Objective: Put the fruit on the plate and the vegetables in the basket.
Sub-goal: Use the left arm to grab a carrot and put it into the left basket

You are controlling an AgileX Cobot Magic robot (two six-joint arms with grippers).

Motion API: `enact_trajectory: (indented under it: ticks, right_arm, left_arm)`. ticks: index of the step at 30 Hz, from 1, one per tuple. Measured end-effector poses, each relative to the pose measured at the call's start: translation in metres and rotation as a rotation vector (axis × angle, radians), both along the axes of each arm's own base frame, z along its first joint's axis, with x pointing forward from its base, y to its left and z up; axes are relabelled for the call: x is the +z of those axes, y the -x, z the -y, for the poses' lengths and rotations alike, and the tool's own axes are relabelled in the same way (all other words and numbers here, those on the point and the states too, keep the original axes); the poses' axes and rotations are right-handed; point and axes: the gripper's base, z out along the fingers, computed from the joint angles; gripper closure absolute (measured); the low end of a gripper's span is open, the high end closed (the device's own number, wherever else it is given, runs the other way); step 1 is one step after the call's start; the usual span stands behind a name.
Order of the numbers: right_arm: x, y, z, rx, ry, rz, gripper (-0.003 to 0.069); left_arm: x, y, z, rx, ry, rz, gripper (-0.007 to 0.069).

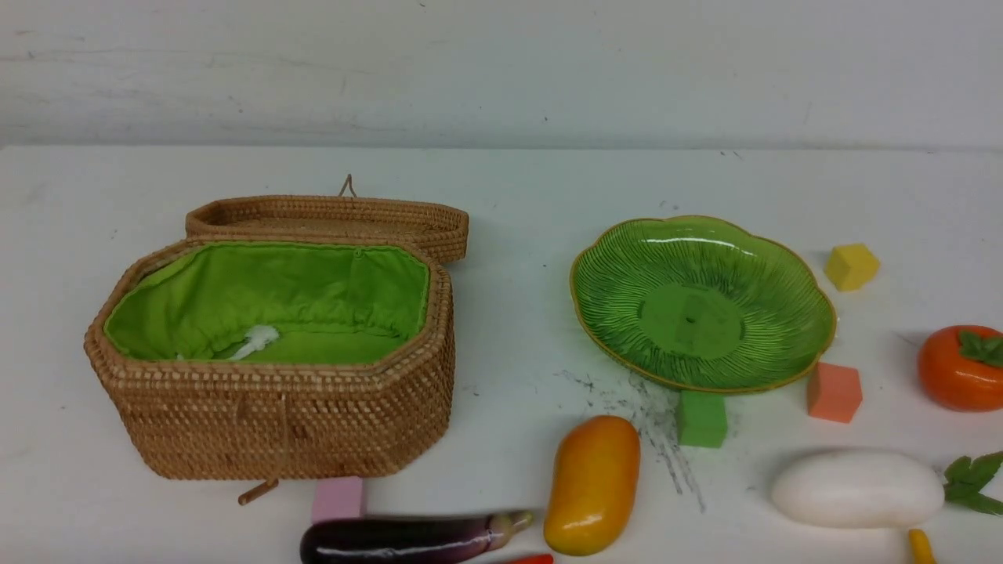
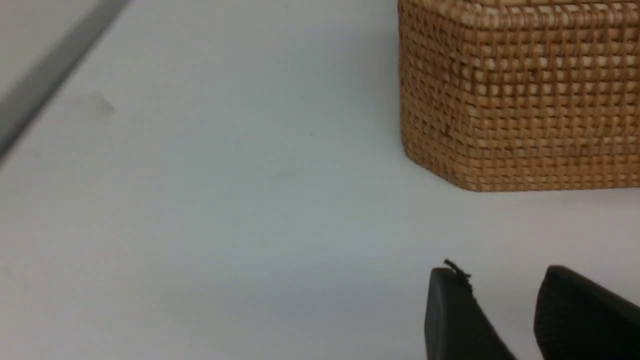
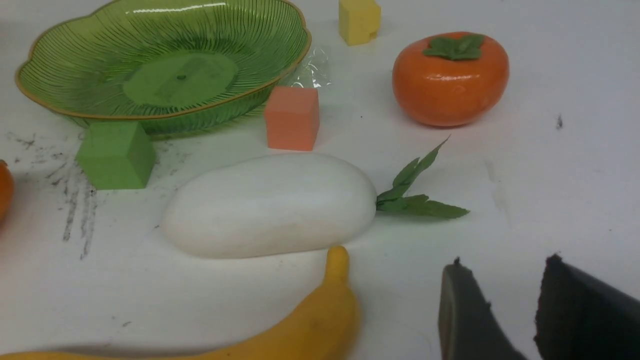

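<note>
Opening step: nothing is sorted yet. My left gripper (image 2: pixel 500 300) is hovering near the basket (image 1: pixel 274 423), jaws apart and empty. The basket is standing lid-open at 9 o'clock of the plate (image 1: pixel 697 313), which is lying bare. The eggplant (image 1: pixel 407 539) and mango (image 1: pixel 592 486) are lying at the plate's 7 o'clock, the white radish (image 1: pixel 858 487) at its 4 o'clock. My right gripper (image 3: pixel 505 295), also apart and empty, is facing the radish. Next, I judge, I am reaching over one piece and closing across its body.
</note>
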Motion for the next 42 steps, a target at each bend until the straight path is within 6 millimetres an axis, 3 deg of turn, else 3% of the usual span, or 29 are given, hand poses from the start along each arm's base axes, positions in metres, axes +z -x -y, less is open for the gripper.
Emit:
enact_trajectory:
  ticks: [6,15,18,21,23,26,28,31,35,36,38,42]
  right_arm:
    - [0.0,0.0,0.0,0.0,0.0,0.0,0.0417]
    - [0.0,0.0,0.0,0.0,0.0,0.0,0.0417]
    - [0.0,0.0,0.0,0.0,0.0,0.0,0.0417]
    - [0.0,0.0,0.0,0.0,0.0,0.0,0.0417]
    - [0.0,0.0,0.0,0.0,0.0,0.0,0.0417]
    - [0.0,0.0,0.0,0.0,0.0,0.0,0.0417]
    - [0.0,0.0,0.0,0.0,0.0,0.0,0.0417]
    - [0.0,0.0,0.0,0.0,0.0,0.0,0.0417]
    - [0.0,0.0,0.0,0.0,0.0,0.0,0.0417]
    - [0.0,0.0,0.0,0.0,0.0,0.0,0.0417]
    - [0.0,0.0,0.0,0.0,0.0,0.0,0.0417]
    - [0.0,0.0,0.0,0.0,0.0,0.0,0.0417]
  left_arm:
    - [0.008,-0.001,-0.003,-0.019,-0.221,0.059,0.0386]
    - [0.017,-0.003,0.0,-0.057,-0.338,0.146,0.0386]
    - [0.025,-0.004,0.007,-0.093,-0.149,0.268,0.0386]
    - [0.039,-0.003,0.014,-0.132,0.344,0.442,0.0386]
    - [0.049,0.0,0.017,-0.187,0.558,0.548,0.0386]
    - [0.06,0.004,0.021,-0.274,0.653,0.654,0.0386]
    - [0.078,0.01,0.023,-0.333,0.662,0.729,0.0386]
    - [0.131,0.026,0.024,-0.379,0.675,0.837,0.0386]
    - [0.192,0.025,0.017,-0.27,0.703,0.777,0.0386]
    - [0.195,0.024,0.016,-0.258,0.7,0.768,0.0386]
    - [0.215,0.008,0.003,-0.039,0.729,0.621,0.0386]
    - [0.207,-0.028,-0.017,0.336,0.704,0.26,0.0386]
